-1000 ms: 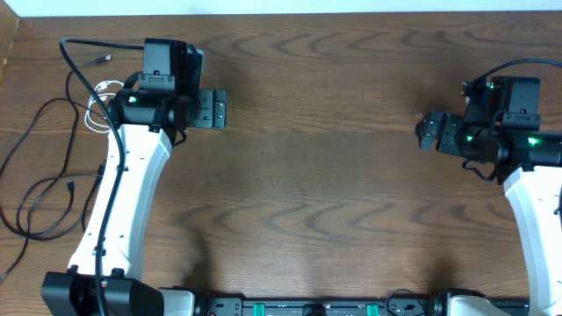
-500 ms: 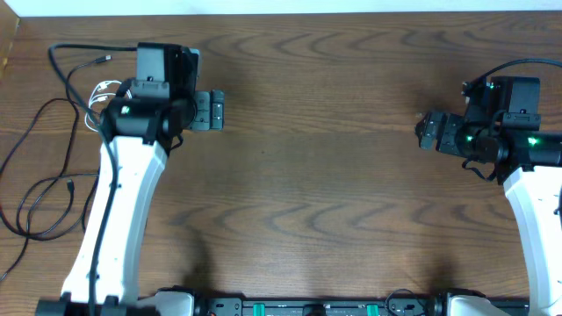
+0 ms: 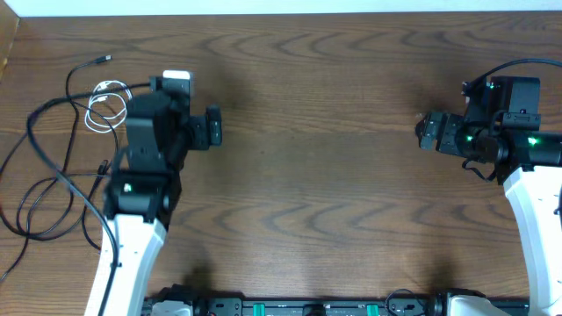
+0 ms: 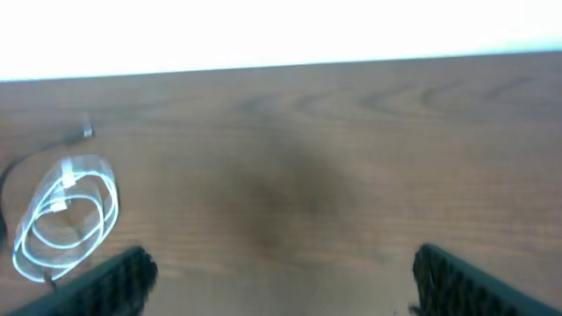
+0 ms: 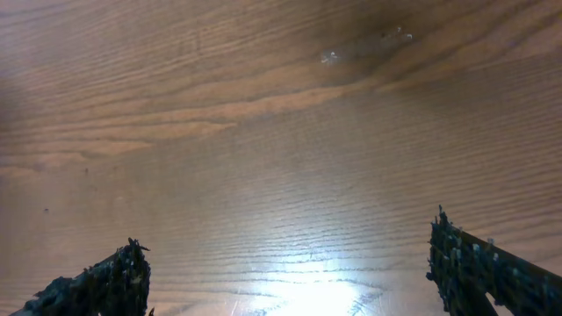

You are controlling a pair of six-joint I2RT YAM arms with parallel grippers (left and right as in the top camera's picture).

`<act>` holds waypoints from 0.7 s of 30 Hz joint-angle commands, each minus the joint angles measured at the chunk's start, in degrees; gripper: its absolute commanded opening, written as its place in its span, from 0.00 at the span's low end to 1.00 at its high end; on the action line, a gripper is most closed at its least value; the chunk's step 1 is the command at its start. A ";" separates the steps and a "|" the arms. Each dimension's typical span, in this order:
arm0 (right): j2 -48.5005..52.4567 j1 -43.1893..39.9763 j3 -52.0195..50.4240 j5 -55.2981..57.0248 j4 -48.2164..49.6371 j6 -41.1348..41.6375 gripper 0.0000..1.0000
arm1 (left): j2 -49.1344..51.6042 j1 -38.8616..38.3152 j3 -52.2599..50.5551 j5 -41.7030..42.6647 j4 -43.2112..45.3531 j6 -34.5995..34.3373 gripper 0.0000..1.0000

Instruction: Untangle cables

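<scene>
Freshly drawn back, the left gripper (image 3: 213, 128) is seen spread and empty, as is the right gripper (image 3: 425, 132), leaving the coiled white cord (image 3: 104, 107) uncovered among ungrasped black cords (image 3: 39, 189).

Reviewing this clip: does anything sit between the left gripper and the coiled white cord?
Nothing visible does. In the left wrist view, only bare table lies between the open left gripper and the white cord, which sits at the frame's left.
</scene>
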 commanded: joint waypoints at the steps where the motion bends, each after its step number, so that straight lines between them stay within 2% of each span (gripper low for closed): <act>1: -0.79 -0.02 0.31 0.17 -0.02 -0.81 0.99 | -5.70 0.17 -9.18 1.20 10.84 0.79 0.94; 11: -0.79 -0.02 0.31 0.17 -0.04 -0.83 0.99 | -18.78 0.20 -38.21 2.25 57.18 0.98 0.94; 15: -0.79 -0.02 0.31 0.17 -0.04 -0.81 0.99 | -23.96 0.20 -46.03 2.05 65.33 1.92 0.94; 21: -0.79 -0.02 0.31 0.17 -0.04 -0.81 0.99 | -30.99 0.20 -51.47 1.62 66.36 2.93 0.94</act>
